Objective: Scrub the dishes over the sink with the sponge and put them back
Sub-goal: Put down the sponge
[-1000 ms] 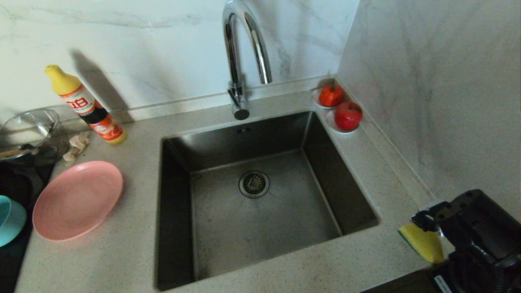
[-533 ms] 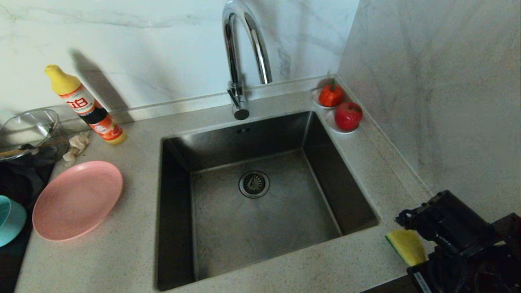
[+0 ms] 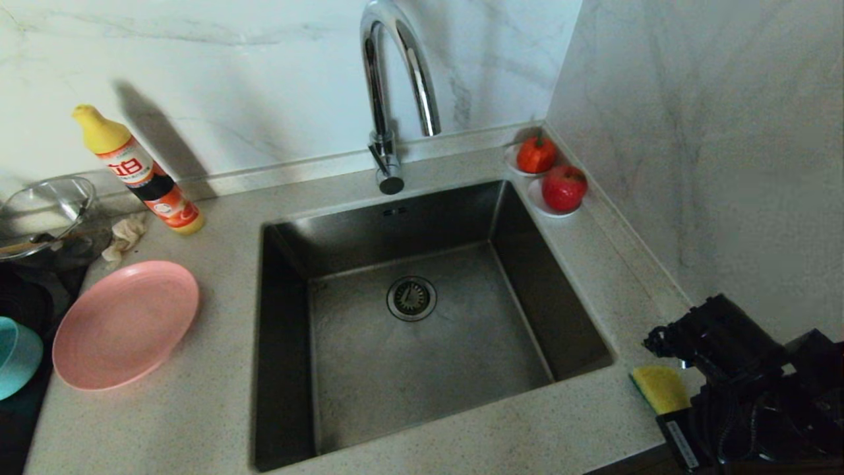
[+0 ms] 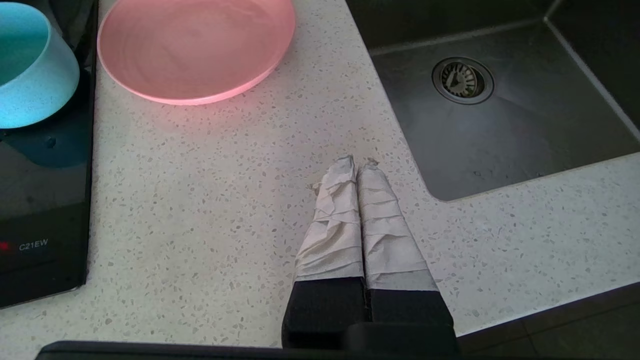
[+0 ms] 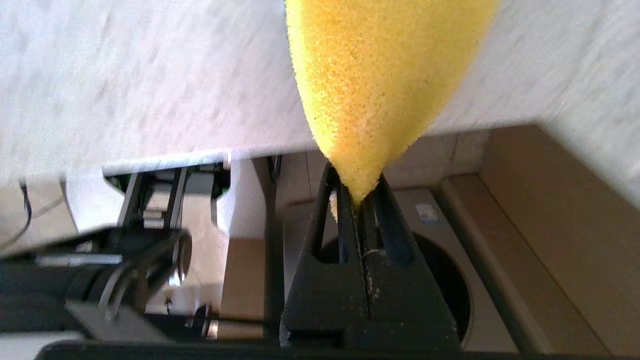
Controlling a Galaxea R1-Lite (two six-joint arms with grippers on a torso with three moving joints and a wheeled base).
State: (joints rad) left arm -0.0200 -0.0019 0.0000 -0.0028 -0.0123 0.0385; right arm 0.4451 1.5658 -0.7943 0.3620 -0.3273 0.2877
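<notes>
A: Head view? 
B: Sponge (image 3: 659,388) at the counter's (image 3: 217,409) front-right edge, right of the sink (image 3: 409,369); plate (image 3: 125,323) left.

A: Left wrist? 
B: Left gripper (image 4: 357,165) pressed together, empty, above bare counter.

A: Right wrist? 
B: Right gripper (image 5: 357,200) pinching the sponge.

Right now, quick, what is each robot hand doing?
Left tool: closed, empty, above the counter.
Right tool: closed on the sponge, pinching one end of it.

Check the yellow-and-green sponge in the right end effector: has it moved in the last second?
Yes. The yellow-and-green rectangular sponge, pinched in the right end effector, has shifted slightly left and lower, toward the near right corner of the dark grey stainless-steel sink.
</notes>
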